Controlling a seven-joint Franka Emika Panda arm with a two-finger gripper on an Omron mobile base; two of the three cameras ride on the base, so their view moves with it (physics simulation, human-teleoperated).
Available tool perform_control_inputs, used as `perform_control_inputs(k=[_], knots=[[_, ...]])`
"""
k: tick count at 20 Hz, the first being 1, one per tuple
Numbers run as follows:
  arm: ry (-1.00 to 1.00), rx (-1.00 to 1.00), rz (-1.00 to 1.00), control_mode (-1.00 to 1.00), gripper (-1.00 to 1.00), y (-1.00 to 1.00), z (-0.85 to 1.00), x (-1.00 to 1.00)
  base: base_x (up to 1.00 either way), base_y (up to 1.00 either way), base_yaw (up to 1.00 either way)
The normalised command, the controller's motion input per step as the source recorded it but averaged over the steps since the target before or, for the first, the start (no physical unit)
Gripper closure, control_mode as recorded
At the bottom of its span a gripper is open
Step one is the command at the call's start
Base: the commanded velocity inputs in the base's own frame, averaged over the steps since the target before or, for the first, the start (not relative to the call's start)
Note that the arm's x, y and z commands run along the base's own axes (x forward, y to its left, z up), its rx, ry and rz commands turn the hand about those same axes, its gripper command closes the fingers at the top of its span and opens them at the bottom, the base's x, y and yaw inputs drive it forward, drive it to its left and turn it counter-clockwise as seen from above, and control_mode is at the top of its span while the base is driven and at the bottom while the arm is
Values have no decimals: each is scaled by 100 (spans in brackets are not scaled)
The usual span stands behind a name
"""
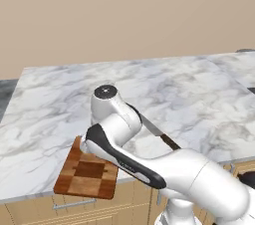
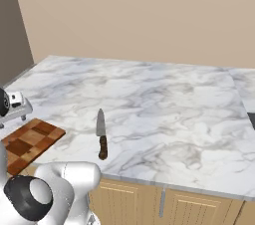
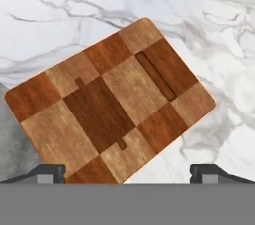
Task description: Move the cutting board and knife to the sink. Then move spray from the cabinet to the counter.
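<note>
The checkered wooden cutting board [image 3: 109, 109] lies flat on the white marble counter [image 3: 209, 10], one corner jutting past the front edge. My gripper [image 3: 128, 173] hovers above it, open, its fingertips [image 3: 47, 171] set wide apart with nothing between them. From the base, the cutting board [image 1: 87, 173] [image 2: 30, 142] sits at the counter's near left, partly behind my arm. The knife [image 2: 102, 137] lies to its right, blade pointing away from the edge; in the left base view only part of the knife [image 1: 167, 139] shows past the arm. The spray and cabinet are out of view.
The counter [image 1: 189, 89] [image 2: 164, 99] stretches wide and bare to the right and back, up to a tan wall. Drawer fronts with metal handles [image 1: 74, 204] run below the front edge. A dark strip [image 2: 252, 119] at the far right is too small to identify.
</note>
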Motion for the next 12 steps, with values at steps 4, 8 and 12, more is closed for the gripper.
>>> perform_control_inputs(k=[4, 8, 12], knots=[[-9, -22, 0, -100, -100, 13, 0, -68, 0, 0, 0], [-8, -8, 6, -100, -100, 20, -7, -74, 0, 0, 0], [-9, -4, 9, -100, -100, 17, -12, -64, 0, 0, 0]])
